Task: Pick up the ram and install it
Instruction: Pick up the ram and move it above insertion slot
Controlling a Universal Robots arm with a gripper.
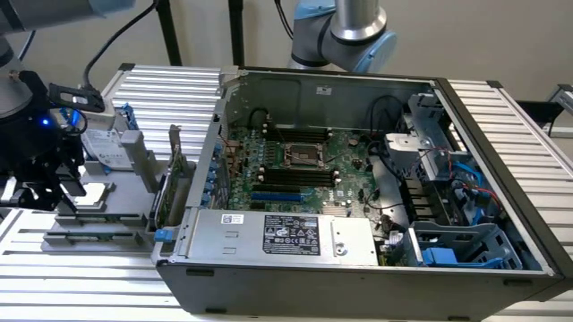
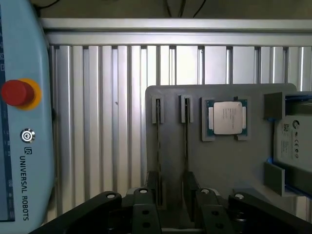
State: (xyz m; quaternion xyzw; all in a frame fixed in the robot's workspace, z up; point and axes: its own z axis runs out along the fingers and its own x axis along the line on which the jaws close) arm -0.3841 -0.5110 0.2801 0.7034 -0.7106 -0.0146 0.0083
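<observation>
1. Your claw hangs partly open and holds nothing. It is above the grey holder on the table, at the exterior view's left of the PC case.
2. The ram stands on edge in a slot at the holder's end far from the hard drive, with the CPU between them. It likely sits edge-up so the fingers can straddle it.
3. The neighbouring slot is filled too.
4. The case lies open-side up, so the motherboard slots are reachable from above. The ram is not yet picked.
</observation>
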